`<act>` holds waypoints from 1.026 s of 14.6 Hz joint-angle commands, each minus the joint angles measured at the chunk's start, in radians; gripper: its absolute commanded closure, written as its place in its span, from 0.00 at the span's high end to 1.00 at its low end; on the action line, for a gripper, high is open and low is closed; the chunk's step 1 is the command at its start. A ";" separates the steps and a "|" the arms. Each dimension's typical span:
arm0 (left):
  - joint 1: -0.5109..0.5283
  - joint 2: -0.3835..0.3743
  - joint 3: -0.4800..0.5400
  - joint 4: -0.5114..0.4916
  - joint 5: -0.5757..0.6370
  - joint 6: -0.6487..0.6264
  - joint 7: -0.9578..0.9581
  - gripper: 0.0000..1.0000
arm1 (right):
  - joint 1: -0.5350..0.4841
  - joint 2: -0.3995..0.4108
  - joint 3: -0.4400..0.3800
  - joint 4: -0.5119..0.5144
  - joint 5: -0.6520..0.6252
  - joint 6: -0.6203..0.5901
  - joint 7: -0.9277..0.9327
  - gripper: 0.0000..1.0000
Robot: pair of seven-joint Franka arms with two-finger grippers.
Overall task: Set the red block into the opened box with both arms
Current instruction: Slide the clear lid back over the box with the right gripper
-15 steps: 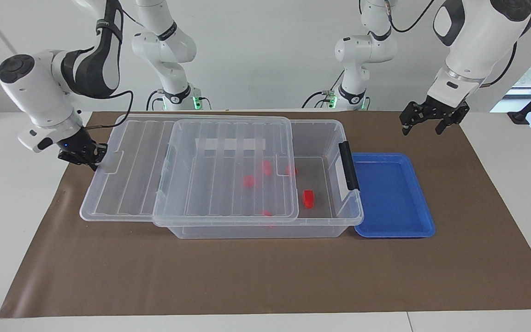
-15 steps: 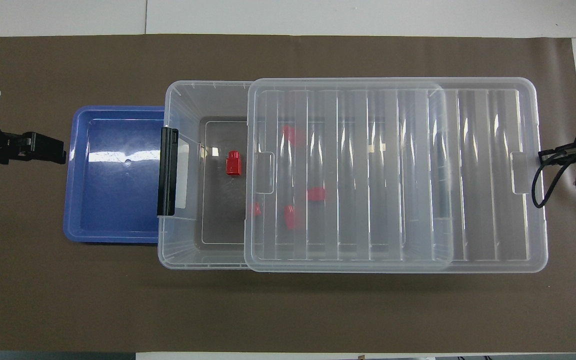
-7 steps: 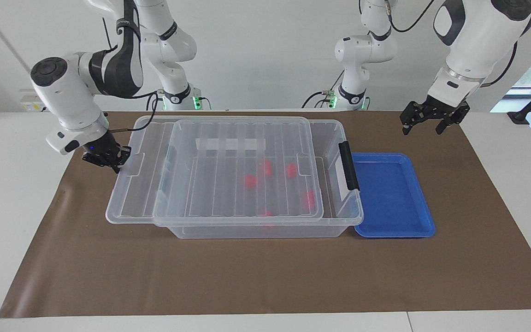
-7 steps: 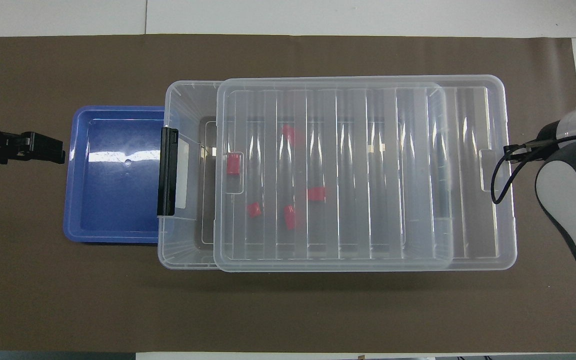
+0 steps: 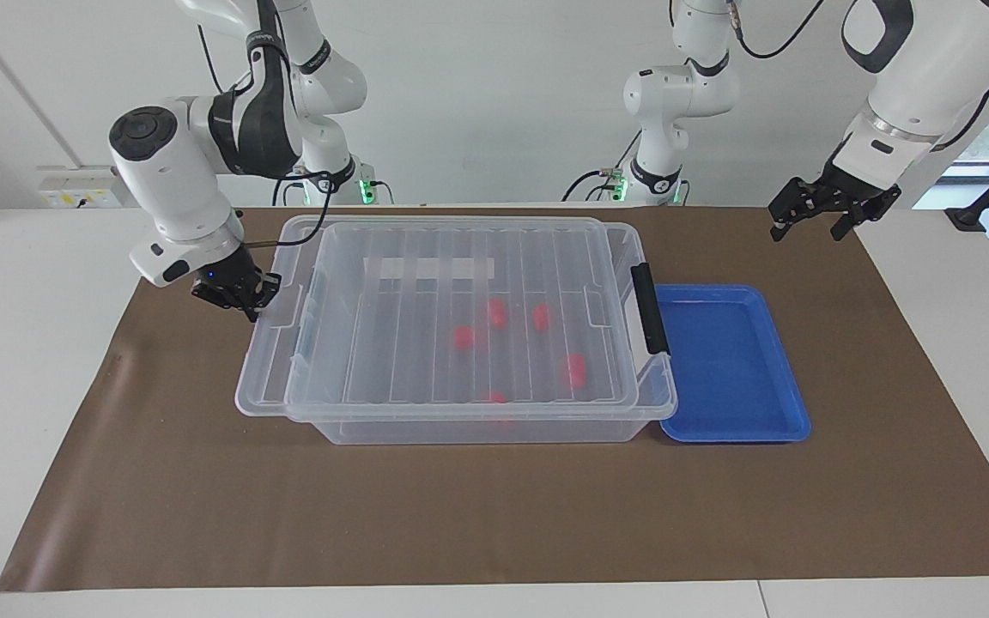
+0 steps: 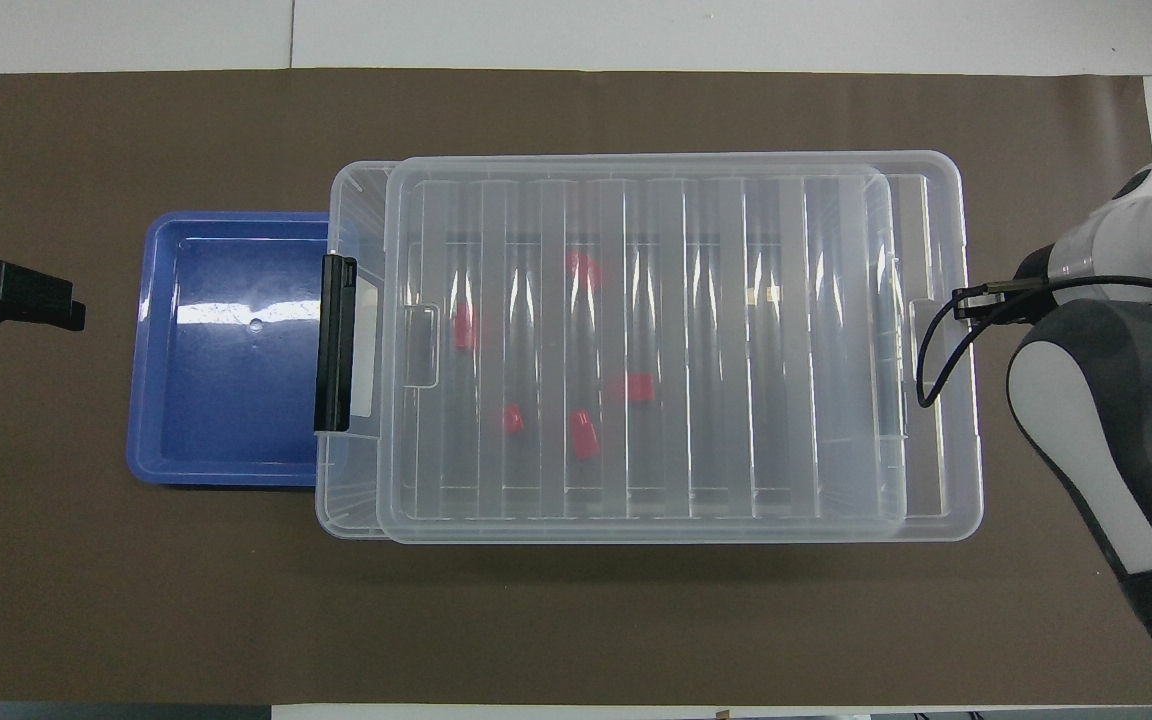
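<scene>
I'm on the closing step as I read it: red block (image 5: 573, 370) sits inside the box (image 5: 494, 425), toward the latch end, seen blurred through the lid (image 5: 426, 343), with four other red blocks (image 5: 463, 336) near it (can't single out the task's one with certainty, I take it as the one nearest the black latch bar (image 5: 649, 307)). Lid lies on top of the box, covering nearly all of it, but overhanging at the right arm's end, with a narrow strip of rim uncovered by the latch. Right gripper (image 5: 237, 293) is low at the lid's end tab, fingers pinched together on it (contact itself is hard to read from the facing view, in the overhead view the arm hides it). Left gripper (image 5: 829, 209) hangs over the brown mat, clear of the blue tray (image 5: 791, 403) toward the left arm's end, fingers spread apart and empty; I have that arm waiting. Blue tray lies touching the box at the latch end. Next move, my call: push the lid the last bit toward the latch bar until the edges line up, keep it flat so it doesn't ride up on the rim, then let go and back the right arm off.
</scene>
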 commanded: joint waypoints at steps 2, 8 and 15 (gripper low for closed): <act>-0.008 0.011 0.005 0.030 -0.020 -0.041 0.017 1.00 | 0.009 -0.025 0.001 -0.029 0.012 0.009 0.037 0.00; -0.016 -0.019 0.007 -0.007 -0.019 -0.049 0.025 1.00 | 0.055 -0.027 0.001 -0.029 0.012 0.007 0.098 0.00; -0.005 -0.018 0.007 -0.005 -0.011 -0.032 0.083 1.00 | 0.057 -0.027 0.001 -0.027 0.012 0.004 0.105 0.00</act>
